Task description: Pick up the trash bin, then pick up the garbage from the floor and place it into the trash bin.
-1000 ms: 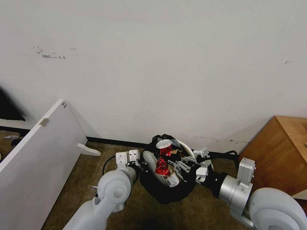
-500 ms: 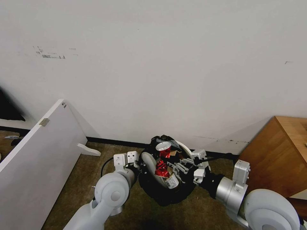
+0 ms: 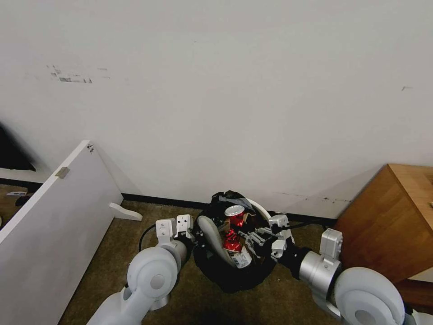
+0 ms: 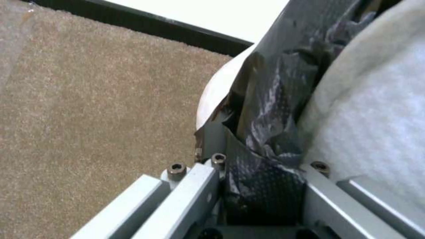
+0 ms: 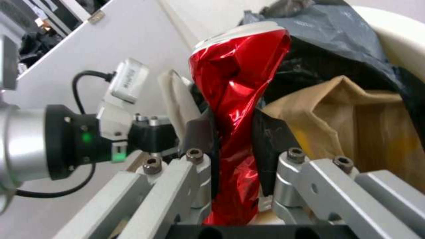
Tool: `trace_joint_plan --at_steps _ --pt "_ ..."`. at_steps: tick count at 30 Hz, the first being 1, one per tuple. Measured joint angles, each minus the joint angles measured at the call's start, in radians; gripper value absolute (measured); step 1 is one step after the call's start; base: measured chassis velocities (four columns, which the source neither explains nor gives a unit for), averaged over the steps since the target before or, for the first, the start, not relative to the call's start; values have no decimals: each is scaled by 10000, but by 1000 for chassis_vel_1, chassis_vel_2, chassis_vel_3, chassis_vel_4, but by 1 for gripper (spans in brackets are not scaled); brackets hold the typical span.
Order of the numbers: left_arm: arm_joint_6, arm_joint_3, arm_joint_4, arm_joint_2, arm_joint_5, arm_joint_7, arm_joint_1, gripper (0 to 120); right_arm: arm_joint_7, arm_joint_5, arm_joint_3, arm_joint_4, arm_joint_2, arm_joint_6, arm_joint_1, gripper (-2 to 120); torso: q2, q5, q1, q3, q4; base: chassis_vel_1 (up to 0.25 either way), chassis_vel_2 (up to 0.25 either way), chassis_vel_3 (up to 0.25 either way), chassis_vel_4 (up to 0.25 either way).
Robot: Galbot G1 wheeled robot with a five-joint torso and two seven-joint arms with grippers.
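Gripping a crushed red can, the right tool sits over the trash bin, while the left tool clamps the bin's bag-lined rim opposite.

l gripper jaws clamped; r gripper jaws clamped, both arms low.

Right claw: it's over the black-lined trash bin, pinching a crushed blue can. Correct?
Not quite: the crushed can is red, not blue, as the right wrist view shows. The right claw does pinch it over the black-lined trash bin.
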Motion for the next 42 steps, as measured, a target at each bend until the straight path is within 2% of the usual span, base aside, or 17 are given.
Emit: trace_joint_plan --at_steps 21,31,32,33,34,37,40,42 --pt "-1 -238 -412 128 118 354 504 0 68 -253 -587 -663 454 1 151 16 0 0 0 0 0 0 0 0 0" --pt "-1 -203 -446 26 208 407 662 0 163 -330 -649 -707 482 0 180 16 0 0 0 0 0 0 0 0 0" --pt "-1 -197 -446 16 215 408 662 0 172 -330 -642 -685 472 1 180 18 0 0 0 0 0 0 0 0 0" --pt "-1 -178 -445 7 215 425 662 0 185 -328 -628 -656 453 2 180 25 0 1 0 -1 1 0 0 0 0" --pt "-1 -178 -445 7 215 425 662 0 185 -328 -628 -656 453 2 180 25 0 1 0 -1 1 0 0 0 0" --pt "-1 -156 -415 -18 212 459 653 0 188 -297 -582 -590 383 15 180 39 0 0 0 -1 -2 0 0 0 0" --pt "-3 -155 -397 -31 220 440 653 0 186 -291 -569 -570 371 25 180 45 1 2 0 0 2 0 0 0 0" --pt "-2 -136 -339 -105 209 399 653 0 172 -267 -543 -512 347 43 180 58 0 0 0 -1 -2 0 0 0 0"
